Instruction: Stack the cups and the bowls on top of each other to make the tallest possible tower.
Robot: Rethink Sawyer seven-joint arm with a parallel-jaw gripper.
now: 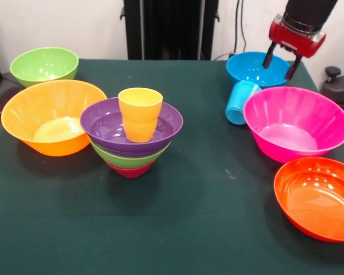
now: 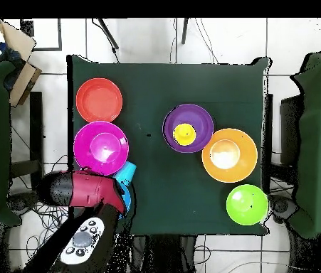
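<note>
- Tower (image 1: 132, 137) stands a little left of the table's middle in the front view: four pieces, counted from the bottom as one small crimson bowl (image 1: 130, 169), one green bowl (image 1: 129, 156), one purple bowl (image 1: 106, 123), and one yellow-orange cup (image 1: 140, 113) upright inside the purple bowl.
- Cups number two: the yellow-orange one on the tower and one light blue cup (image 1: 239, 102), which lies on its side at about 3 o'clock from the tower, touching or just beside the pink bowl's rim.
- Bowls number eight in all: three in the tower and five loose on the green table (image 1: 178, 229).
- Large orange bowl (image 1: 49, 117) sits just beside the tower at 9 o'clock, upright.
- Second green bowl (image 1: 44, 65) sits at 11 o'clock from the tower, behind the orange one, near the table's far left corner.
- Large pink bowl (image 1: 295, 123) sits at 3 o'clock, well apart from the tower.
- Blue bowl (image 1: 252, 69) sits at about 1 o'clock, behind the light blue cup.
- Red-orange bowl (image 1: 318, 197) sits at 4 o'clock, near the front right edge.
- Gripper (image 1: 280, 64) hangs over the blue bowl's right rim with its two dark fingers (image 1: 268, 58) spread and nothing between them; in the overhead view the red wrist covers that bowl.
</note>
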